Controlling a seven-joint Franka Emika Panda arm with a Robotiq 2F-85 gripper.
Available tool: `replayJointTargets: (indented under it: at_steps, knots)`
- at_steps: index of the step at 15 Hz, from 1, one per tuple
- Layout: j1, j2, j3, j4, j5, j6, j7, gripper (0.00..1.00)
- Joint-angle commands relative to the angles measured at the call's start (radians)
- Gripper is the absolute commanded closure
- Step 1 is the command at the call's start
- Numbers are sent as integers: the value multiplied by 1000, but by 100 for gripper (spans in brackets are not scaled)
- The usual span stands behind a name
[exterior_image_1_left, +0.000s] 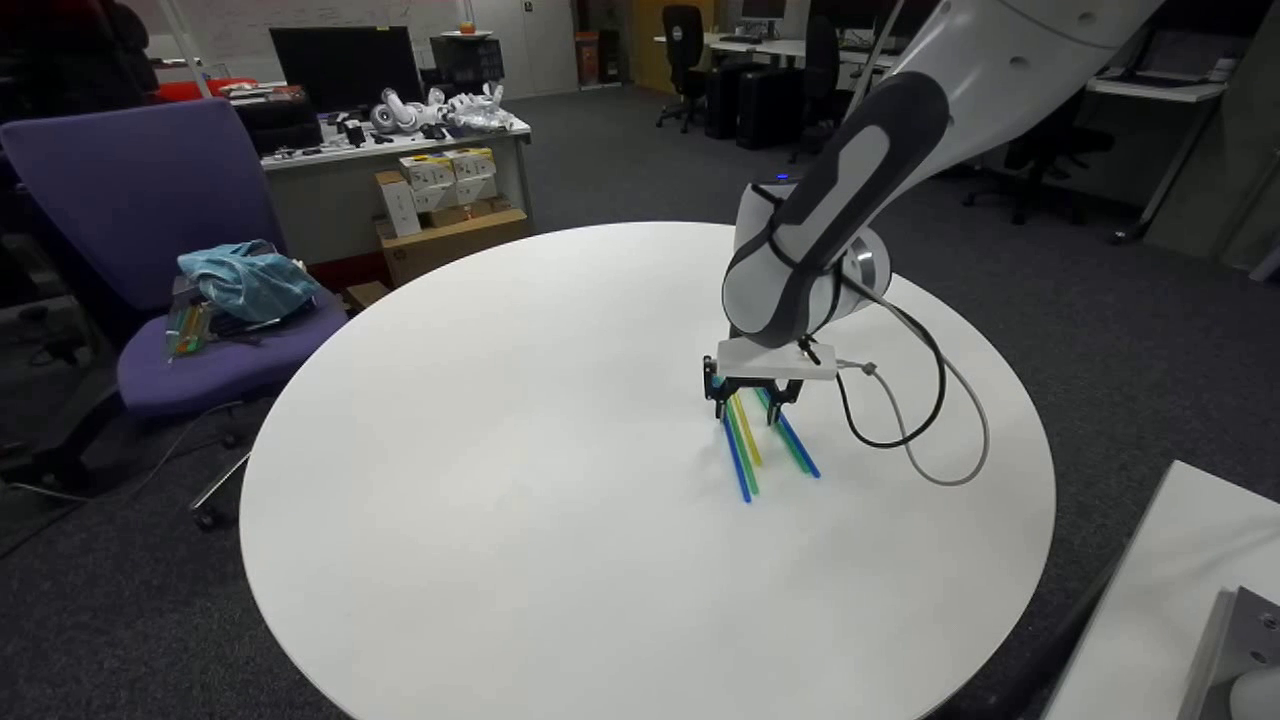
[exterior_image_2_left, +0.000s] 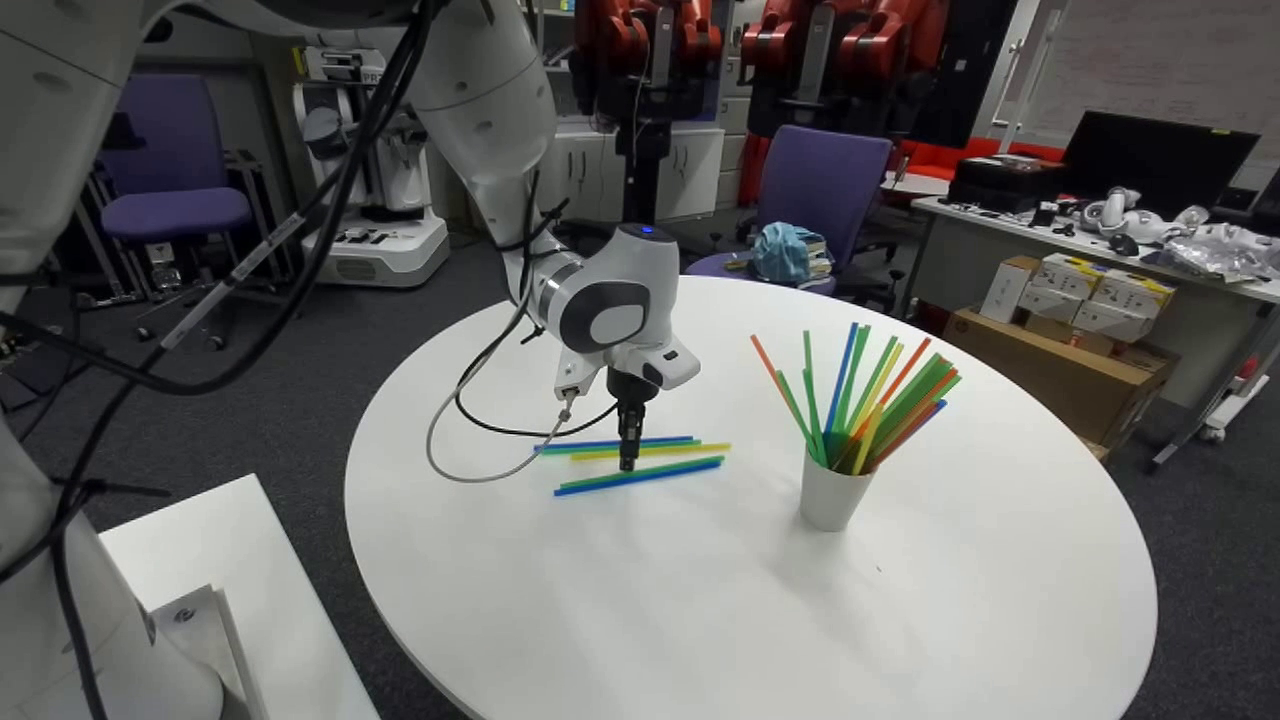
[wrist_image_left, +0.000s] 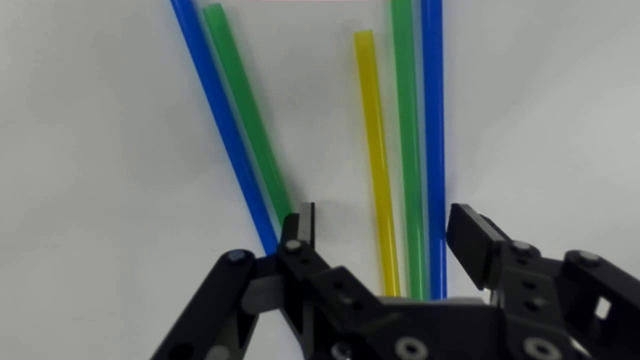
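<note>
A: List the items in the wrist view, left to right.

B: First, the left blue straw (wrist_image_left: 225, 125), inclined. Next, the left green straw (wrist_image_left: 250, 110), close alongside it at a similar angle. One of the fingers (wrist_image_left: 292, 230) overlaps its lower part. Next, the yellow straw (wrist_image_left: 378, 165), tilted slightly, its upper end lower in the view than the rest. Then the right green straw (wrist_image_left: 410, 150) and the right blue straw (wrist_image_left: 435, 150), close together and nearly parallel. The opposite finger stands just beside the right blue straw, on its outer side.

A: State the condition of the fingers.

B: They are spread well apart and grip nothing. The yellow straw, right green straw and right blue straw lie between them. Contact with any straw cannot be determined.

A: Where does this set rest?

B: All five lie flat on the bench (exterior_image_2_left: 700, 600), below the end of the arm (exterior_image_2_left: 490, 110). In an exterior view, the set lies left of an upright cup (exterior_image_2_left: 832, 498), apart from it. The cup holds a bundle (exterior_image_2_left: 905, 410) of green, yellow, orange and blue straws, fanned out above the rim.

A: Specify the surroundings.

B: In an exterior view, left to right: a purple chair (exterior_image_1_left: 140, 190) with a blue cloth (exterior_image_1_left: 245, 283) on its seat, stacked boxes (exterior_image_1_left: 435, 195), the round white bench, and the arm, which reaches down from the upper right.
</note>
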Motion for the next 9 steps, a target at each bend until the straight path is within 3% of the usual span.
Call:
replayJointTargets:
  at_steps: [1, 3, 6, 9]
  knots:
    - [16, 8, -17, 11, 32, 15, -21, 24]
    - [15, 8, -16, 10, 33, 14, -22, 19]
    - [15, 0, -14, 6, 34, 10, -23, 0]
    - [20, -2, -18, 3, 32, 11, -17, 0]
